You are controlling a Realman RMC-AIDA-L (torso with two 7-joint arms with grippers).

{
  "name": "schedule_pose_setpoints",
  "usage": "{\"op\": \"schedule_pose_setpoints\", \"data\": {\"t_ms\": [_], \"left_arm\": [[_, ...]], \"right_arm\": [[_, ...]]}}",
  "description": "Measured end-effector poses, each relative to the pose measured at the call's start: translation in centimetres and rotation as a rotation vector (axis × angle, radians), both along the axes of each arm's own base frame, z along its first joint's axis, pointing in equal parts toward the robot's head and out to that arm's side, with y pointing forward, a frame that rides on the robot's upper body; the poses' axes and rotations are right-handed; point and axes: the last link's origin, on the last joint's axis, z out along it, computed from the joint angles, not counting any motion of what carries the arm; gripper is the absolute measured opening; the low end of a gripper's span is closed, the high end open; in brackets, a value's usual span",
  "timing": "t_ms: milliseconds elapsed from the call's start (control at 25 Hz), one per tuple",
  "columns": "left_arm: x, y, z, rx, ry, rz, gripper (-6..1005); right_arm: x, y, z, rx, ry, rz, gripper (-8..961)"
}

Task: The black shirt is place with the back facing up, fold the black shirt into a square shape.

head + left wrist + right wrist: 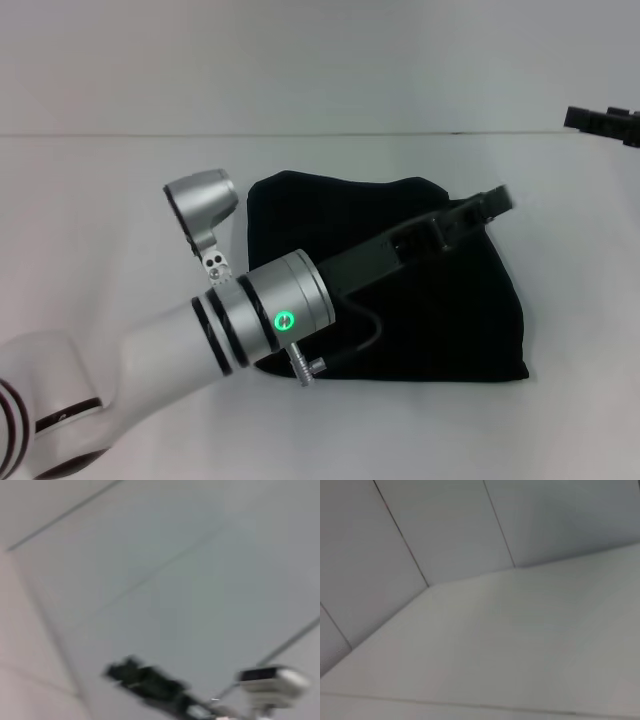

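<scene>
The white surface [90,190] fills most of the head view, running back to a pale wall. On it, about mid-width and nearer the front edge than the back, lies the black shirt [450,310], folded into a compact, roughly square-to-trapezoid bundle. Its narrower, rounded end lies toward the back edge and its wider, straighter edge toward the front; the long axis runs slightly diagonal, from back-left to front-right. No lettering shows on the visible cloth.

The left arm [200,330] comes in from the front-left corner and stretches diagonally over the shirt. Its black left gripper [490,200] ends at the shirt's back-right edge. Black on black, the fingers cannot be separated from the cloth, but they are nearly closed and held up above the shirt, neither gripping nor touching the fabric.

The right gripper [605,122] shows only at the right edge of the head view, near the back of the surface and well apart from the shirt. Whether it is spread or closed is not clear.

The left wrist view shows no shirt at all: only pale panels with seams, and, blurred and farther off, a dark gripper [145,682] beside a pale joint. The right wrist view shows only bare surface and wall panels.
</scene>
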Motion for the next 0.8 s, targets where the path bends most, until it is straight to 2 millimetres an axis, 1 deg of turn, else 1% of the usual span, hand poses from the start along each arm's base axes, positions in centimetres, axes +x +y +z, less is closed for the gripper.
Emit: {"op": "schedule_pose_setpoints", "data": {"t_ms": [80,160,280,320,360,400,440,560,800], "left_arm": [[0.3,-0.5,0.6,0.011,-0.037,-0.053,275],[0.0,-1.1,1.7,0.037,-0.069,-0.11,388],[-1.3,-1.3,3.3,0.077,-0.064,-0.158,531],[-2.2,-1.3,4.0,0.094,-0.042,-0.171,578],[-2.2,-1.3,4.0,0.094,-0.042,-0.171,598],[-4.2,-1.3,5.4,0.132,0.027,-0.196,619],[-4.4,-1.3,5.6,0.137,0.037,-0.201,639],[-6.2,-1.5,7.3,0.167,0.127,-0.259,701],[-8.9,-1.6,10.3,0.187,0.337,-0.394,821]], "right_arm": [[0.1,-0.1,-0.2,-0.027,-0.002,-0.022,866],[0.2,-0.2,-0.5,-0.06,0.003,-0.05,866],[-0.2,-0.4,-1.0,-0.123,0.05,-0.082,865],[-0.3,-0.4,-1.2,-0.146,0.067,-0.088,865],[-0.6,-0.5,-1.6,-0.175,0.086,-0.094,865],[-0.9,-0.6,-1.9,-0.204,0.105,-0.102,865],[-1.2,-0.8,-2.4,-0.238,0.124,-0.111,865],[-1.8,-1.1,-4.0,-0.323,0.17,-0.151,865],[-2.4,-1.9,-7.0,-0.445,0.219,-0.241,855]]}}
